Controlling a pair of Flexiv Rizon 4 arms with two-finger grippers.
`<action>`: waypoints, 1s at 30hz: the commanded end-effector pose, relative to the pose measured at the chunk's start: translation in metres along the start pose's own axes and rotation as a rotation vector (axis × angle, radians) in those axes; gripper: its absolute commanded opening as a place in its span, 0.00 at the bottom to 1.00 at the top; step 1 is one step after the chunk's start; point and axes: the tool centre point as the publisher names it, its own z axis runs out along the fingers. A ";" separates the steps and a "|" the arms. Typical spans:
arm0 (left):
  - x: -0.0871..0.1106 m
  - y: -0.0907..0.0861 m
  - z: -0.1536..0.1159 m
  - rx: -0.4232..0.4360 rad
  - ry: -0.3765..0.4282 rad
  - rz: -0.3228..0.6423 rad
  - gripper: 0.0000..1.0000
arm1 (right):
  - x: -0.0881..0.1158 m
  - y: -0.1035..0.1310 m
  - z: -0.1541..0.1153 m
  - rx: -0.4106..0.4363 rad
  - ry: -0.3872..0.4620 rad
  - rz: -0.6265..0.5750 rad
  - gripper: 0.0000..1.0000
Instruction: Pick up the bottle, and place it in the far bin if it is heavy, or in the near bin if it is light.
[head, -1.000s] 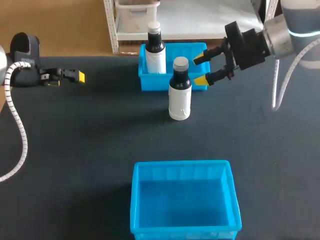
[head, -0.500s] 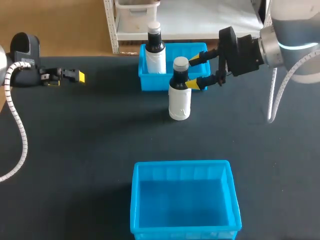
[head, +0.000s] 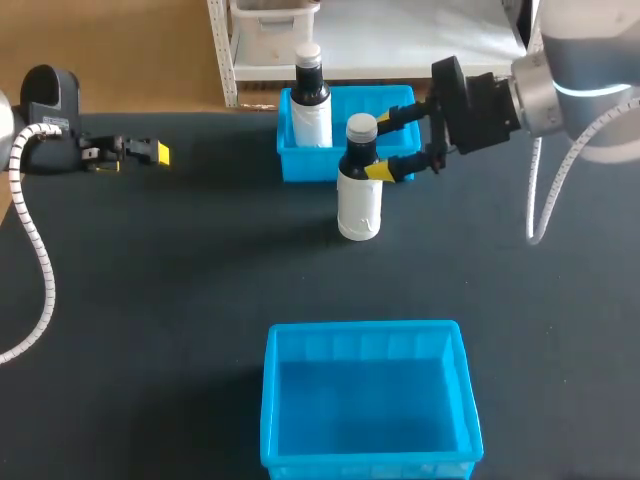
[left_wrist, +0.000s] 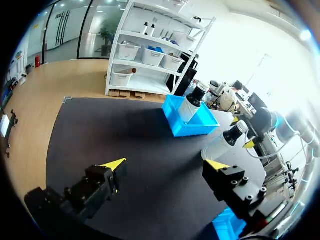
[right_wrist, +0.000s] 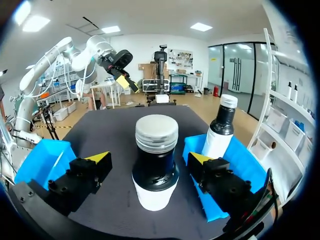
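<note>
As counted, bins: two, blue plastic; far bin (head: 300, 163), near bin (head: 366, 329).
Bottles: two, white plastic, dark-necked; free bottle (head: 359, 205) between bins, second bottle (head: 311, 112) in far bin.
Grippers: wide; right gripper (head: 377, 146) flanks free bottle, left gripper (head: 155, 152) near table (head: 150, 300) edge.

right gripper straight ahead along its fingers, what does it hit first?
The bottle on the table, standing between the right gripper's open fingers; its dark neck would probably reach the palm first.

Head camera overlooks the bench (head: 150, 300); right wrist camera, close behind its tool (right_wrist: 149, 160), shares the bottle (right_wrist: 156, 150); left wrist's, apparently, from afar.
</note>
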 end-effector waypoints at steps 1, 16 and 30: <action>0.000 0.000 0.000 0.000 0.000 0.000 1.00 | -0.001 -0.009 0.008 -0.018 0.005 0.000 1.00; 0.000 0.000 0.000 0.000 0.000 0.000 1.00 | -0.005 -0.009 0.019 -0.037 0.009 -0.005 1.00; 0.000 0.000 0.000 0.000 0.000 0.000 1.00 | -0.007 -0.009 0.021 -0.043 0.010 -0.013 0.57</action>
